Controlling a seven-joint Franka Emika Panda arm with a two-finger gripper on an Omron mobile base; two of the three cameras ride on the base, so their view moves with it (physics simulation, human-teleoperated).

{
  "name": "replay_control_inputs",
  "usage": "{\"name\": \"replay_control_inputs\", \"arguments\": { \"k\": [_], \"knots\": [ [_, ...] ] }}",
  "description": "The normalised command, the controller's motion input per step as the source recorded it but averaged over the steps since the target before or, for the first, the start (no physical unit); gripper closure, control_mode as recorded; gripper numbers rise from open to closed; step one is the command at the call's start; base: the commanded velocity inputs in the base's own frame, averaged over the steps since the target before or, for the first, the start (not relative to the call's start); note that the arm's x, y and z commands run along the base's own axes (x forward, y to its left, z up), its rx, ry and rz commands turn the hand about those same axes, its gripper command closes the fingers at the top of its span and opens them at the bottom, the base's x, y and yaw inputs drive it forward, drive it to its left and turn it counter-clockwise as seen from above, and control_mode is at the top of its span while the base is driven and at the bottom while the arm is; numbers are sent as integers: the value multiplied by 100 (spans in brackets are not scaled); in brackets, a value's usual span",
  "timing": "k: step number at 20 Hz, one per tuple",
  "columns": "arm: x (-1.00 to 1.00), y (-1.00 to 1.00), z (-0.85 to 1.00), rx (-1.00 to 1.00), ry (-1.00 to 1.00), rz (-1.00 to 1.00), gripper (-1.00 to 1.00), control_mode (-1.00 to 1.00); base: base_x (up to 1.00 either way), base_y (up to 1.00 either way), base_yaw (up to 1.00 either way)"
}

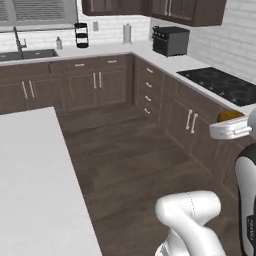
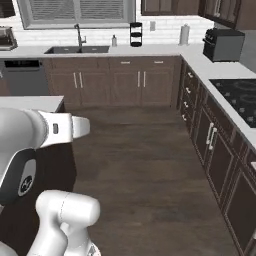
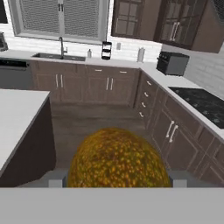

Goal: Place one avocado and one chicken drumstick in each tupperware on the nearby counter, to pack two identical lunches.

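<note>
An olive-brown, speckled avocado [image 3: 117,159] sits between my two fingertips, close in front of the hand camera. My gripper [image 3: 116,180] is shut on it, with one pad on each side. From the left base view the avocado [image 1: 229,115] peeks out as an orange-brown lump above the white hand [image 1: 231,130], held high at the far right by the stove counter. The tupperwares and the chicken drumsticks are out of view. The pale counter [image 1: 165,62] runs along the back wall and down the right side.
A black cooktop [image 1: 220,84] is set into the right counter, with a dark toaster oven [image 1: 170,40] in the corner. A sink [image 2: 76,49] lies under the window. A pale island top [image 1: 30,175] stands at the left. Wood floor [image 1: 130,155] lies between.
</note>
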Motion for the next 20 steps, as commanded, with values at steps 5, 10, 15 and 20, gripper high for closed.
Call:
{"name": "replay_control_inputs", "arguments": {
  "k": [5, 10, 15, 20],
  "knots": [
    [0, 0, 0, 0, 0, 0, 100, 100, 100, 0, -19],
    [0, 0, 0, 0, 0, 0, 100, 100, 90, -8, -49],
    [0, 0, 0, 0, 0, 0, 100, 100, 51, -17, -69],
    [0, 0, 0, 0, 0, 0, 100, 100, 32, -6, -77]
  ]
}}
